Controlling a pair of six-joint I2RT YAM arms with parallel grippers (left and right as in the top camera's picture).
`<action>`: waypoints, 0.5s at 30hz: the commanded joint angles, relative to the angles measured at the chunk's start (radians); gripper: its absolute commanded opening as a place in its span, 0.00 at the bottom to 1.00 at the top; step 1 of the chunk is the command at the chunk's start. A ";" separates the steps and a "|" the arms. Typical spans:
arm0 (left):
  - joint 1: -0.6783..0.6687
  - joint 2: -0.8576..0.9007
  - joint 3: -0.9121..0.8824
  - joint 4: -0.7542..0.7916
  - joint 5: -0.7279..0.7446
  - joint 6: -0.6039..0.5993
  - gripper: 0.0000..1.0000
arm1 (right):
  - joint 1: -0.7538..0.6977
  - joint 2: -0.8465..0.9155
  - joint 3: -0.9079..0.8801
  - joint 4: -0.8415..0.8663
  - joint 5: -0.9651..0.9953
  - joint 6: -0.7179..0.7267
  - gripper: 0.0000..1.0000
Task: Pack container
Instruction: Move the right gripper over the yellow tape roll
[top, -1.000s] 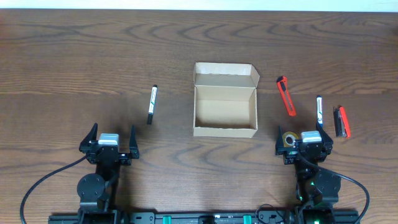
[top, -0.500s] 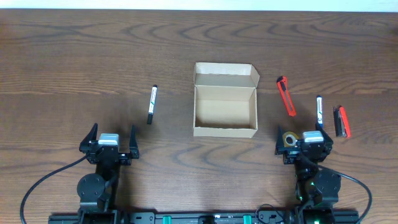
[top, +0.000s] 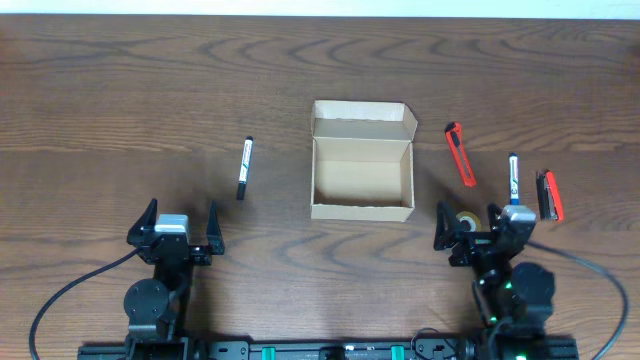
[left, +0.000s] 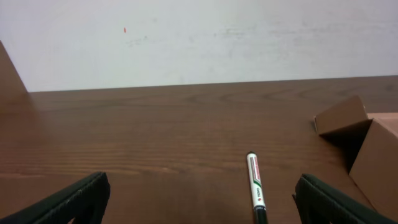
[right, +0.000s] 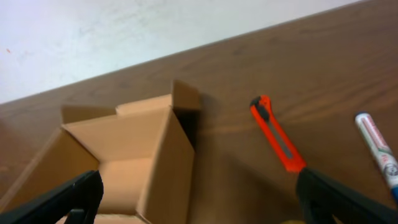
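Packing unstarted: cardboard box (top: 361, 180) open, empty. Marker (top: 243, 168) at nine o'clock; orange cutter (top: 460, 154), second marker (top: 512, 176), red stapler (top: 550, 195) at three. Spread wide: left gripper (top: 180, 213), right gripper (top: 468, 217).

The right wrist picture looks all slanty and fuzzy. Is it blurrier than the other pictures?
Right wrist view: yes, it is tilted and a bit soft, so the container and the orange cutter have fuzzy edges. Left wrist view: level, with the pen fairly crisp. Overhead view: the sharpest, with even light and no harsh glare.
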 joint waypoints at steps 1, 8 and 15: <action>0.004 -0.009 -0.008 -0.058 0.002 -0.012 0.95 | -0.025 0.153 0.229 -0.105 -0.027 -0.090 0.99; 0.004 -0.009 -0.008 -0.058 0.002 -0.012 0.95 | -0.122 0.704 0.860 -0.751 -0.050 -0.301 0.99; 0.004 -0.009 -0.008 -0.058 0.002 -0.012 0.95 | -0.146 1.077 1.390 -1.143 -0.031 -0.373 0.99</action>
